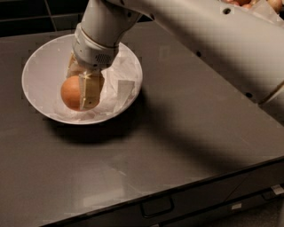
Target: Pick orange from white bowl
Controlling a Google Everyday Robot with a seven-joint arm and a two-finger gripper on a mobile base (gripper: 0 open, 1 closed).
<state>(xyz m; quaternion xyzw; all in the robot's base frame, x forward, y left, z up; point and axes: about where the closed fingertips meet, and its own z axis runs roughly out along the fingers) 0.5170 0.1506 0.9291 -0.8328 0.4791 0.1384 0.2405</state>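
Observation:
The orange is a smooth round fruit held over the front part of the white bowl, which is lined with crumpled white paper. My gripper reaches down from the white arm above and is shut on the orange, one tan finger across its near side, the other behind it. The orange appears slightly lifted above the paper.
The bowl sits on a dark grey table with a drawer handle at its front edge. My thick white arm crosses the upper right. A second bowl with fruit shows at the top right corner.

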